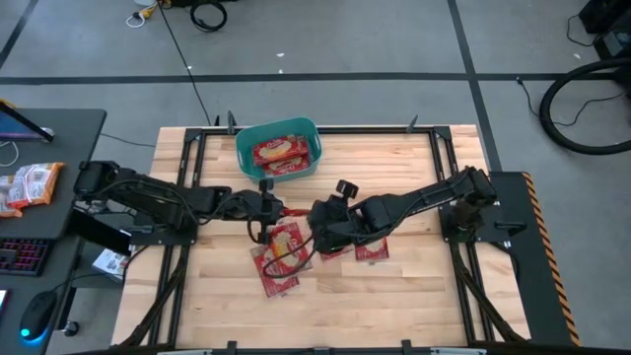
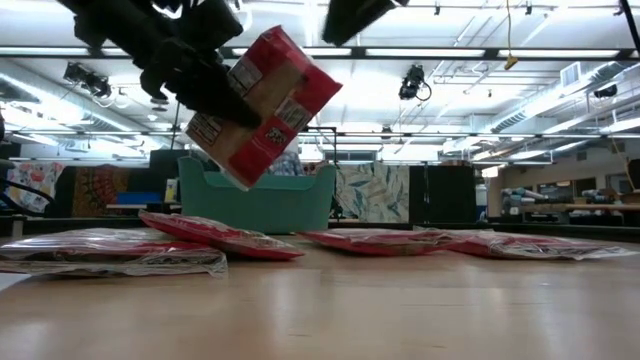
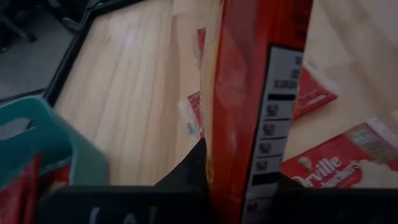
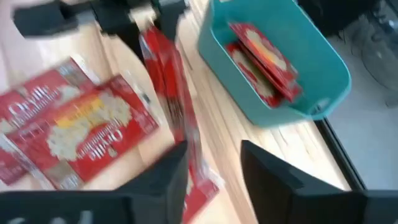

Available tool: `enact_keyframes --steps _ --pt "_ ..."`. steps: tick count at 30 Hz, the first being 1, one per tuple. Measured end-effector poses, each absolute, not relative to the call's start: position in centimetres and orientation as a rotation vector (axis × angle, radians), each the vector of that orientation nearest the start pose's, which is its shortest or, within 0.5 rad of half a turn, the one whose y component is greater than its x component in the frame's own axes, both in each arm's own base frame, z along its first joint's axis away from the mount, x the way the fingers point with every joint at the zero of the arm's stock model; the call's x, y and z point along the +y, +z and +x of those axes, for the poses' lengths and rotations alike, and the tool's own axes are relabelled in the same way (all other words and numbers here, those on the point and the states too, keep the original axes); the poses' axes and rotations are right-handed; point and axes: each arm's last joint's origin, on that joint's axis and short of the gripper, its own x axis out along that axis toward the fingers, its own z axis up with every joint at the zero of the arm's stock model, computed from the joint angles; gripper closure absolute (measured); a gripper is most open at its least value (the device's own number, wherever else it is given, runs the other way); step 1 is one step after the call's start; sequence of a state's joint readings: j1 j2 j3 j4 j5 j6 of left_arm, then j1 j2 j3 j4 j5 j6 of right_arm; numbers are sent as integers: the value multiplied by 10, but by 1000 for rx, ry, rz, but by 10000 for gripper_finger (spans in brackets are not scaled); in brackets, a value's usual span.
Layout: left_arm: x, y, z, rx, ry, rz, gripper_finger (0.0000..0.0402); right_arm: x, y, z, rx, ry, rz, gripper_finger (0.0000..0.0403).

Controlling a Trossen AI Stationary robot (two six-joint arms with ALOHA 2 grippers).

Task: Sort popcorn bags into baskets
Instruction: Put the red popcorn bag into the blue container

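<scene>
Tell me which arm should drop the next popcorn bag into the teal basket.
Left. Its end effector already grips a popcorn bag lifted off the table, near the basket. The right end effector is open and empty.

Left gripper point(image 1: 280, 209) clamped — right gripper point(image 1: 317, 219) parted

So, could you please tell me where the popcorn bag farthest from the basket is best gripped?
Take that popcorn bag by its free edge away from the basket, coming down from above: it lies flat on the table, and another bag seems to overlap its basket-side end.
</scene>
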State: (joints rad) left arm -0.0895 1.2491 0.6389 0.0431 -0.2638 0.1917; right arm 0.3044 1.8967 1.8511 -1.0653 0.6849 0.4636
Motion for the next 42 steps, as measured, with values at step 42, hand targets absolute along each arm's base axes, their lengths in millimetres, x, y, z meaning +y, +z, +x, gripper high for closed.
enact_keyframes --steps 42 --pt "121 220 261 870 823 391 363 120 219 311 554 -985 -257 220"
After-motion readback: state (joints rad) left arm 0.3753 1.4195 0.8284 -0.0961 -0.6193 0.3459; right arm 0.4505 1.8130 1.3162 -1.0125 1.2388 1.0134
